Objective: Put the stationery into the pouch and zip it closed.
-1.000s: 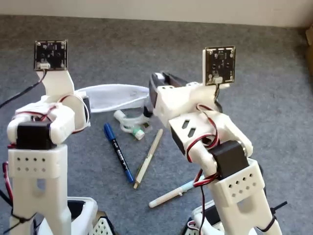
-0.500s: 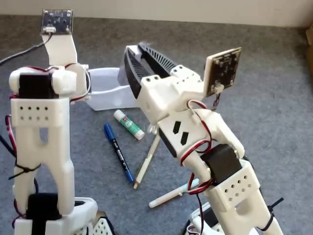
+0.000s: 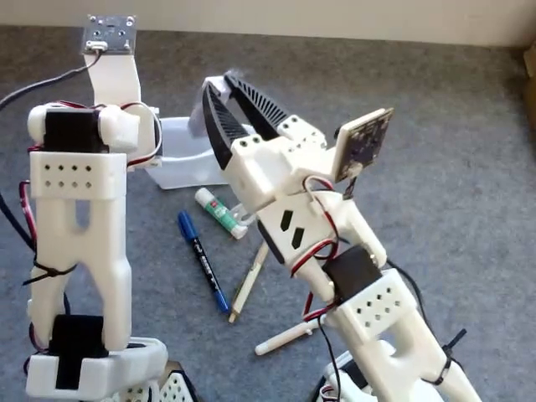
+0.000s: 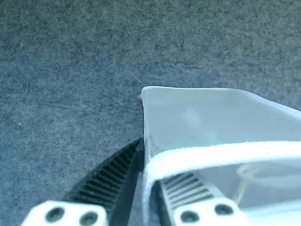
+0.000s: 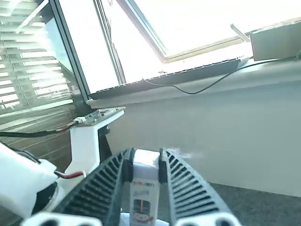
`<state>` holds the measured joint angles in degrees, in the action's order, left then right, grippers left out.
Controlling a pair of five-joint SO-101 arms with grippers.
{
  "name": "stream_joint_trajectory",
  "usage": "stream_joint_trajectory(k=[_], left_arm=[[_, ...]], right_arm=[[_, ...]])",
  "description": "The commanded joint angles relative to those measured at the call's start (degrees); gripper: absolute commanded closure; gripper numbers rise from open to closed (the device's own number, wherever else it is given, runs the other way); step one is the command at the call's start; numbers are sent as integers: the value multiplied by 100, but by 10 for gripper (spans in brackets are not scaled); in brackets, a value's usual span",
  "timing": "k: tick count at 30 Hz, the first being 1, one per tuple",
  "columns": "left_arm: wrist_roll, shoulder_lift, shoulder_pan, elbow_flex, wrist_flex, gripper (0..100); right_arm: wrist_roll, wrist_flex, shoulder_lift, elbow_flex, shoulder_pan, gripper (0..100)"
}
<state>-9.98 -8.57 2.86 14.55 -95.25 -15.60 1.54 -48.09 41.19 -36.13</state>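
Grey carpet [image 3: 469,167] bears pouch [image 3: 180,163], partly hidden behind right gripper [image 3: 219,84] clamping white block [image 5: 141,188].

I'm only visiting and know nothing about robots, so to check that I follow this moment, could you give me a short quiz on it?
1. True or false: the right claw is empty.
2. What does the left claw grip? A) a pair of scissors B) the rim of the pouch C) nothing at all
3. How many pens or pencils lie on the carpet?
Key: 1 false, it is shut on a small white block. 2 B. 3 three: a blue pen, a tan one and a white one.
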Motion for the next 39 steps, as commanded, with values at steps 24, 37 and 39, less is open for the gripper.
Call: stream_joint_trajectory(k=[24, 37, 39], left_arm=[[9, 13, -189, 40, -26, 969], [9, 22, -189, 31, -26, 969], [9, 22, -189, 31, -26, 969]], right_arm=[[967, -1701, -189, 1666, -259, 987], [1996, -1701, -233, 1974, -787, 976], [1969, -1701, -242, 1974, -778, 943]])
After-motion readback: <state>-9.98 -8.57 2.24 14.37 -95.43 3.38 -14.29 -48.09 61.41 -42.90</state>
